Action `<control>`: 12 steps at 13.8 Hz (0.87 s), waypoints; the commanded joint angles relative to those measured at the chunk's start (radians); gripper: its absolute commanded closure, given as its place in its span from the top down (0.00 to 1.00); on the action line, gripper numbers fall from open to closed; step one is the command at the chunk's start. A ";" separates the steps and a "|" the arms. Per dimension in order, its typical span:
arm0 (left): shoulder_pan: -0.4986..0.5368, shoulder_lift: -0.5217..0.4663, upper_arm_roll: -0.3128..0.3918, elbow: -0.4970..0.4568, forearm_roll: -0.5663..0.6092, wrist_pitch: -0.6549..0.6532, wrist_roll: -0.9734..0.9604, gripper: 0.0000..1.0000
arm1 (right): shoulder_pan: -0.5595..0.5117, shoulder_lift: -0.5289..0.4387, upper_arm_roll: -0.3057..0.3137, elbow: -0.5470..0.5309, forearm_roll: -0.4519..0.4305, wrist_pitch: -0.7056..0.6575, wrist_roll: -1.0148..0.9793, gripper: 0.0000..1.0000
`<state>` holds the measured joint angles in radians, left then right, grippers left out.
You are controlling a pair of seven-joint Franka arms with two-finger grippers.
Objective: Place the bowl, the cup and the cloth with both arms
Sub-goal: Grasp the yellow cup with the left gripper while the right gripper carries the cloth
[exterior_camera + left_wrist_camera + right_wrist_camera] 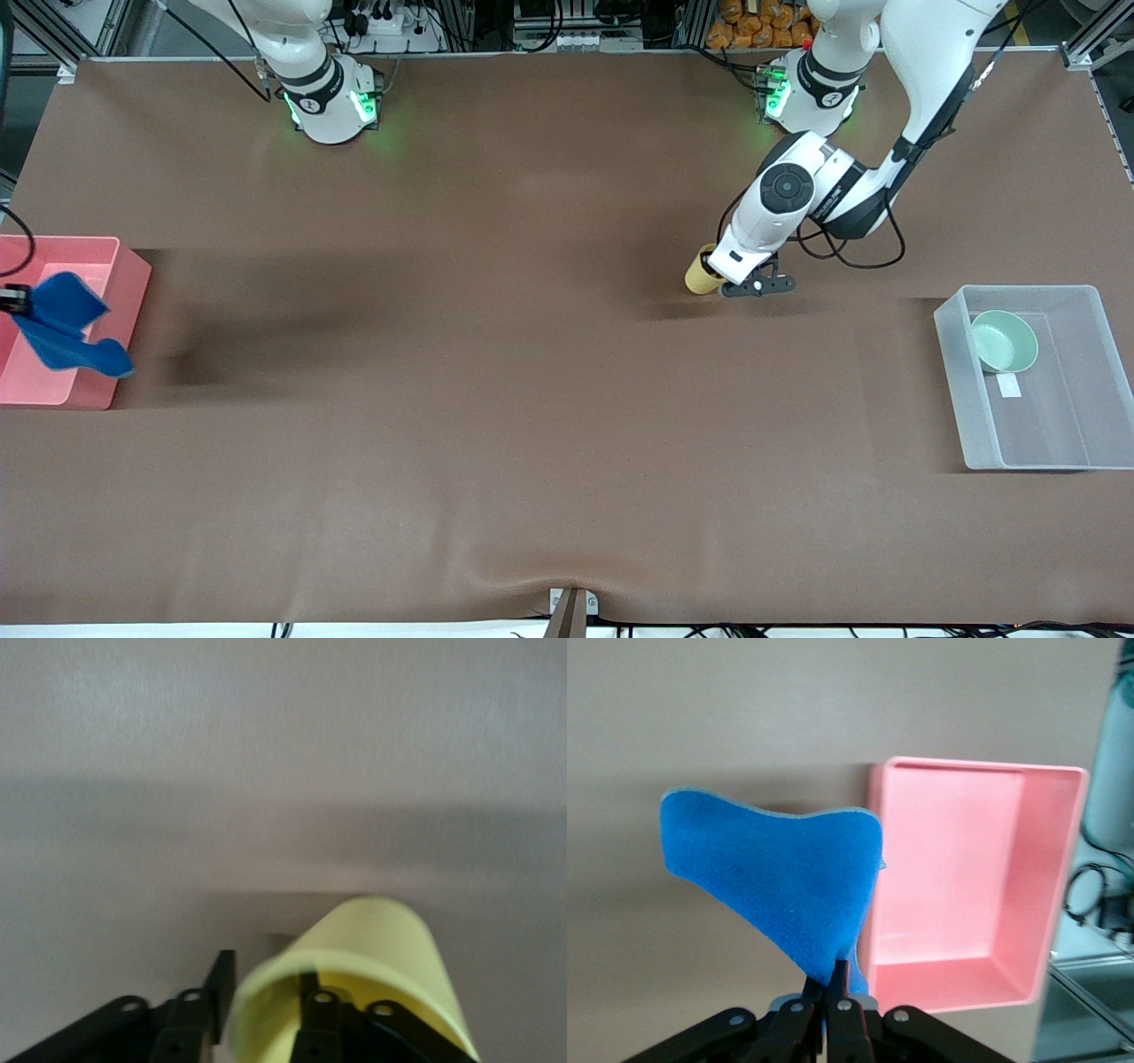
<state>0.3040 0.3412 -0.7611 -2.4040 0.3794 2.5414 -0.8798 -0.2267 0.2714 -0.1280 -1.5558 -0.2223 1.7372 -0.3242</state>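
The yellow cup [704, 273] [381, 939] lies tipped on the brown table near the left arm's base. My left gripper [722, 276] [270, 985] is at its mouth, one finger inside and one outside, closing on the cup's wall. The blue cloth [62, 332] [780, 886] hangs over the pink bin [128, 292] [957, 904], with my right gripper [11, 299] [837, 979] shut on its corner. The mint-green bowl [1004, 341] leans inside the clear bin [952, 381].
The pink bin sits at the right arm's end of the table, the clear bin at the left arm's end. Brown mat [496, 399] lies between them. A small white tag [1008, 385] lies in the clear bin.
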 commanded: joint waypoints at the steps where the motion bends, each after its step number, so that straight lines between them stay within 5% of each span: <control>1: 0.013 0.001 0.000 0.077 0.036 -0.026 -0.059 0.00 | -0.068 0.000 0.015 0.037 -0.052 -0.013 -0.086 0.00; 5: 0.021 -0.002 -0.001 0.258 0.003 -0.275 -0.047 0.00 | -0.128 0.002 0.016 0.066 -0.124 -0.007 -0.185 0.00; 12: 0.309 -0.028 -0.006 0.451 -0.065 -0.410 0.322 0.00 | -0.187 0.022 0.015 0.066 -0.166 0.028 -0.239 0.00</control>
<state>0.5155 0.3330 -0.7554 -2.0008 0.3455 2.1793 -0.6956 -0.3990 0.2824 -0.1294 -1.5046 -0.3620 1.7665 -0.5611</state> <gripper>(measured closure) 0.965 0.974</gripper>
